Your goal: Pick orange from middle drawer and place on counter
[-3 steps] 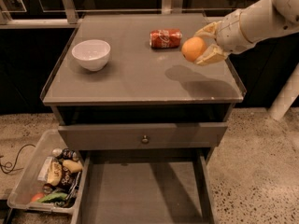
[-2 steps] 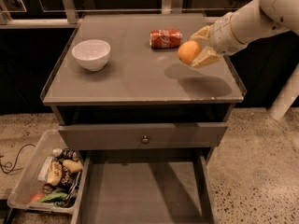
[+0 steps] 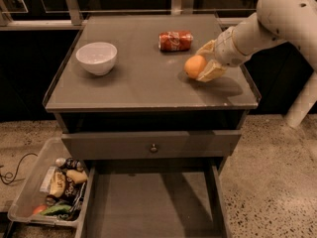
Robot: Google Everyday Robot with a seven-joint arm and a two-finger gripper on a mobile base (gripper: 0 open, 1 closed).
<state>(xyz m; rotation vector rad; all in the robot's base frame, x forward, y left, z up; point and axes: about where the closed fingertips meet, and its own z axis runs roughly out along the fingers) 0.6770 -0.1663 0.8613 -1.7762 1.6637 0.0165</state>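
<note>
Camera view: the gripper point(image 3: 202, 63) reaches in over the right edge of the counter point(image 3: 143, 81), low above its right-hand part. Its two pale fingers point(image 3: 212, 72) are spread about as wide as the orange point(image 3: 194, 66) and closed on it, one behind the fruit and one in front, so the orange sits at the fingertips, on the side away from the wrist. The orange is down at the counter surface with its shadow close under it; whether it touches I cannot tell. Being round, it has no long axis to mind. The can point(image 3: 175, 40) lies near, behind and to the left; the bowl point(image 3: 96, 57) is well apart on the left. The middle drawer point(image 3: 153, 207) stands open below, its floor bare. I judge the coming move turns on the small gap straight down to the counter.
</note>
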